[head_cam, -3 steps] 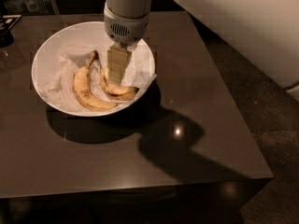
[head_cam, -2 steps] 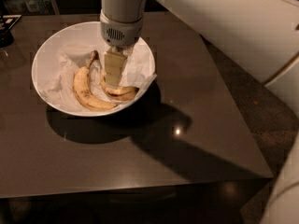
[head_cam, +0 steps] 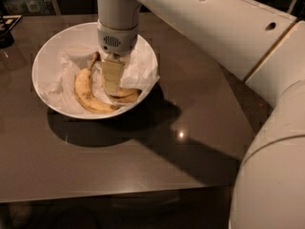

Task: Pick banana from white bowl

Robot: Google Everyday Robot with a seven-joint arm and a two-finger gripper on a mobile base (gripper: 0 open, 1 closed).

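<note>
Your claw (head_cam: 113,88) hangs inside the white bowl (head_cam: 44,61), toward 3 o'clock from its middle. It is part open, but you can't tell if it holds anything. The banana (head_cam: 127,97) lies right under it, poking out toward 4 o'clock, lying roughly 9 to 3. Another banana (head_cam: 86,92) sits just beside at 9 o'clock. Straight up looks like the free way out.

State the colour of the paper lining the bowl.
White; the camera view shows the paper best, with the hand low inside the white bowl.
</note>
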